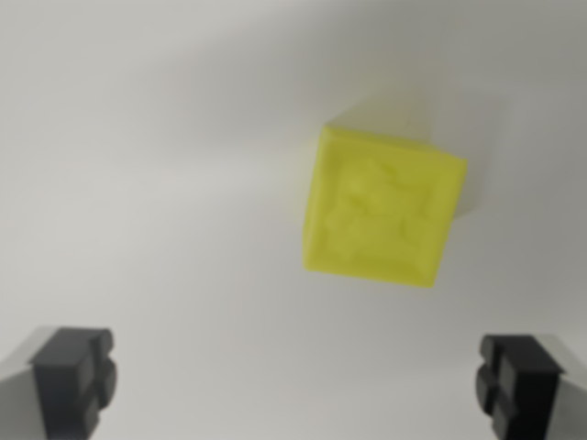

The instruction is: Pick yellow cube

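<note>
Wrist view, looking down on a plain white matte surface (pixel 165 183). Small yellow plastic cube (pixel 383 209), embossed relief on its top face, sits at about 2 o'clock from frame centre, rotated slightly off square. Picture soft; relief pattern unreadable. No brand, label or writing legible anywhere.

Gripper (pixel 298 380): two black ribbed fingertips (pixel 75 376) at 7 and 5 o'clock, spread wide, nothing between them, nothing held.

Progress, as judged: approach stage only. Cube untouched, resting on the surface, well apart from both pads and offset toward the wrist view's right. Left to do: centre over the cube, match its rotation, descend, close, lift.
</note>
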Controlling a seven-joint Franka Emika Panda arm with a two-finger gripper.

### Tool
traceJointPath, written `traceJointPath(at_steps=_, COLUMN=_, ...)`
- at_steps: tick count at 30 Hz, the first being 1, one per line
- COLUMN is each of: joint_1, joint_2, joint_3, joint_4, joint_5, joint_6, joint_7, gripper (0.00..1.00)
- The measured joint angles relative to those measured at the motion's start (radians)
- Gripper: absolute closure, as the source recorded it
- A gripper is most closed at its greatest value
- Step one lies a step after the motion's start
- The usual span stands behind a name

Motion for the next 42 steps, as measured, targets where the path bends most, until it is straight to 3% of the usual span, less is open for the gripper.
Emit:
traceJointPath(at_steps=28, joint_1=-0.048, joint_2=0.143, joint_3=0.000, joint_4=0.008, joint_5=0.033, joint_6=0.139, joint_7=0.055, gripper=0.00)
traceJointPath(at_steps=42, joint_1=-0.049, joint_2=0.199, joint_3=0.001, joint_4=0.021, joint_5=0.044, joint_6=0.182, joint_7=0.051, gripper=0.00)
